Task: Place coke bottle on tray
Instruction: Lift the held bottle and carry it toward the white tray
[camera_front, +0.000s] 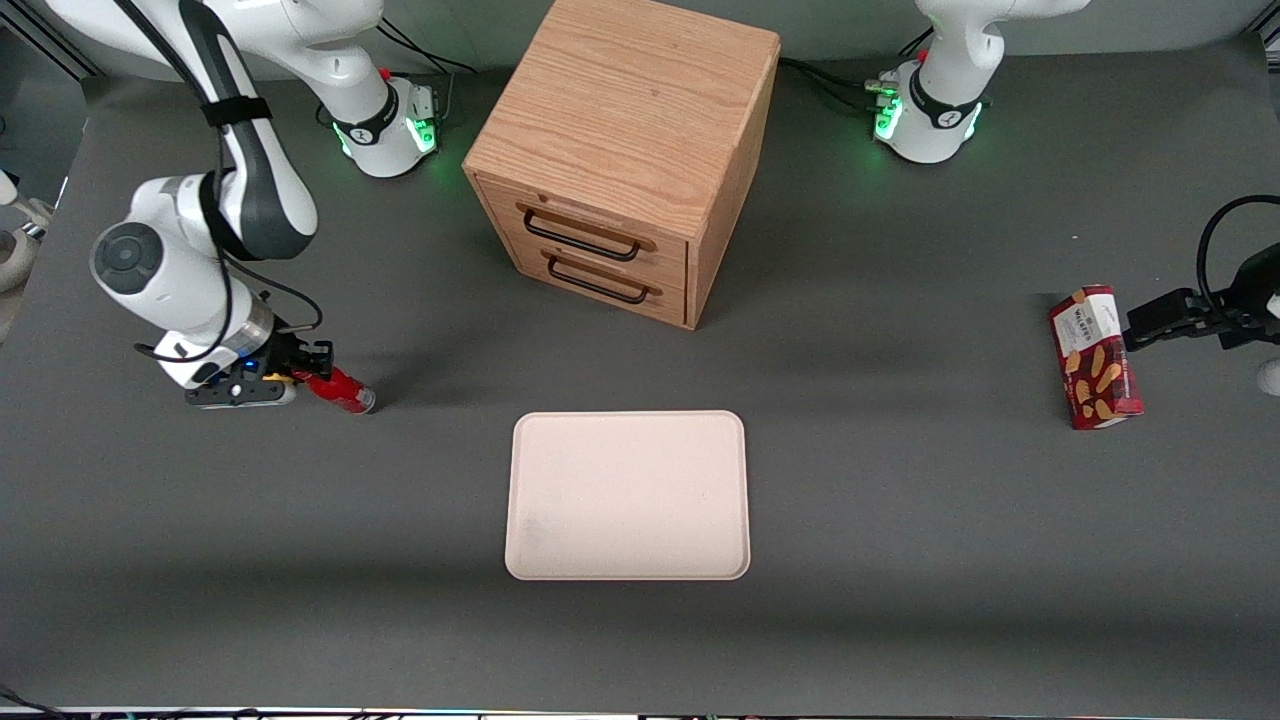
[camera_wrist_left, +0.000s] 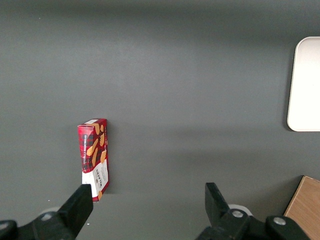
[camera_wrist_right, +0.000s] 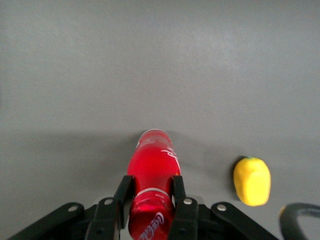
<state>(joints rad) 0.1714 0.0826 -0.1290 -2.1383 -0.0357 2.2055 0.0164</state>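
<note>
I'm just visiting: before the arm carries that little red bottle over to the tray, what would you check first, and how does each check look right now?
1. Gripper around the coke bottle: ok, a finger on each side.
2. Bottle clear of the table: cannot tell; it is held tilted.
3. Tray free to receive it: ok, nothing lies on it.
4. Way to the tray: ok, open table between; the wooden drawer cabinet stands farther from the camera.
5. Yellow lump beside the bottle: ok, apart from it.
</note>
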